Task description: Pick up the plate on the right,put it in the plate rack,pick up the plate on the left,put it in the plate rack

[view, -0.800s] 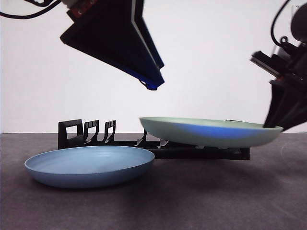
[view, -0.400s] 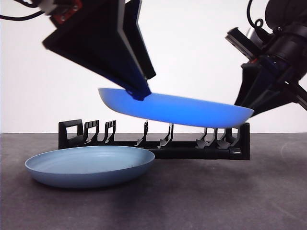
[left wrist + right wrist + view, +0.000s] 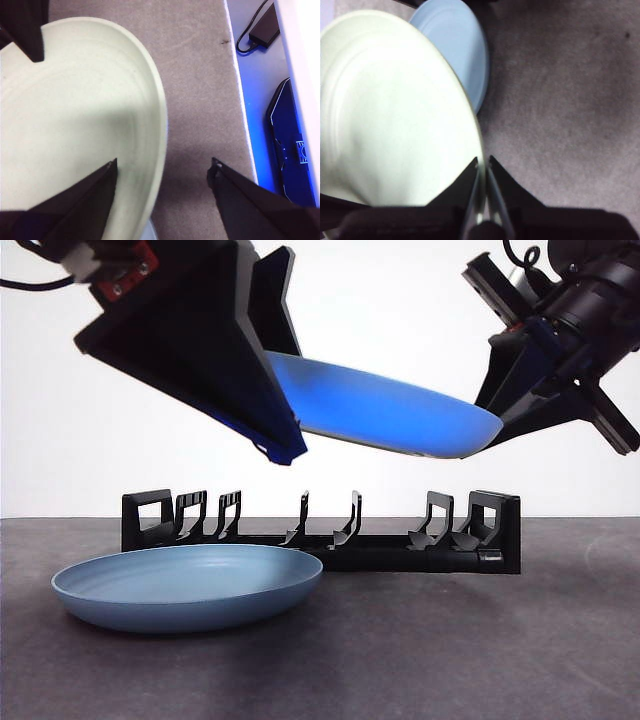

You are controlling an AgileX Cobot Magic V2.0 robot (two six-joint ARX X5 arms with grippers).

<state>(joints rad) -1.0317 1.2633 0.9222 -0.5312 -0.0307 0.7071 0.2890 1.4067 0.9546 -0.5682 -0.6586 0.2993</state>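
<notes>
- My right end effector (image 3: 483, 161) pinches the rim of the pale green plate (image 3: 390, 110); in my right wrist view the two jaws sit tight against either face of the rim.
- In the front view that plate (image 3: 390, 410) hangs in the air above the rack (image 3: 320, 530), well clear of the dividers, tilted so that the end nearer the rack's tall right block is lower. Its underside looks blue there.
- My right end effector (image 3: 495, 430) meets the plate's low end, above the rack's right block.
- My left end effector (image 3: 162, 170) is spread wide: one jaw lies over the green plate's (image 3: 75, 110) inside face, the other stands apart over the bare surface (image 3: 200, 75), and the rim runs between them. They are not clamped on it.
- In the front view the left end effector (image 3: 280, 445) is the big dark wedge above the rack's left half, in front of the plate's high end.
- The rack stands on the surface (image 3: 450, 640), with no plate in any of its slots.
- The blue plate (image 3: 188, 585) lies flat on the surface in front of the rack's left end. My right wrist view shows it too (image 3: 460, 45), past the green plate's edge.
</notes>
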